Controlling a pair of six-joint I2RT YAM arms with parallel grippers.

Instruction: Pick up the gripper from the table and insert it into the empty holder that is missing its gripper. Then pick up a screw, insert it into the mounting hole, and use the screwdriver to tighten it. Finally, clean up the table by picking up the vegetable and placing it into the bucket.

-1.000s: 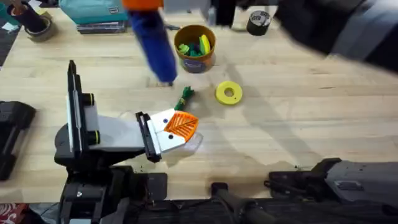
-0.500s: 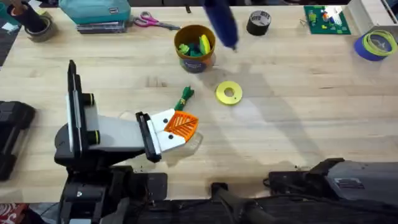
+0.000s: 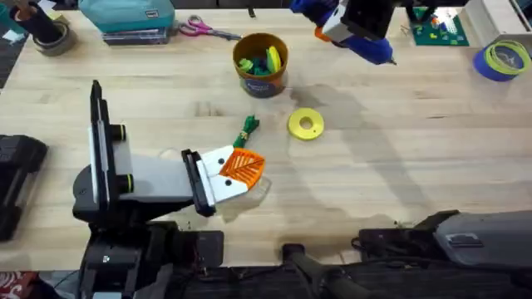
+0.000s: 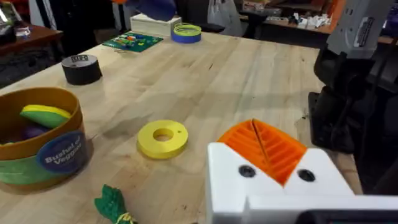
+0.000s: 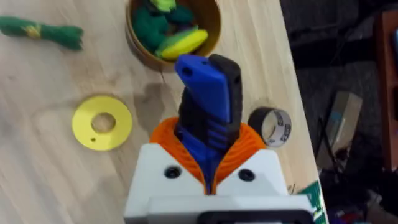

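Note:
My right gripper [image 3: 356,31] hovers over the table's far side, shut on the blue screwdriver [image 3: 374,50]. In the right wrist view the screwdriver [image 5: 205,106] sits between that gripper's [image 5: 208,143] orange pads. The left arm lies low on the table. Its white holder [image 3: 218,181] carries the orange ribbed gripper finger [image 3: 243,168], also seen close up as the finger [image 4: 267,146] on the holder [image 4: 273,186]. The green vegetable [image 3: 248,127] lies just beyond it, a little short of the yellow bucket [image 3: 261,62]. A loose screw is out of view.
A flat yellow ring [image 3: 306,124] lies right of the vegetable. The bucket [image 5: 171,28] holds toy vegetables. A black tape roll [image 4: 82,68] sits at the far side, a blue tape roll [image 3: 503,60] at the far right, scissors [image 3: 204,30] and a teal case [image 3: 129,17] at the back left.
The right gripper has carried the screwdriver to the right along the far side, from left of the bucket to over the black tape roll. The left arm has stayed still.

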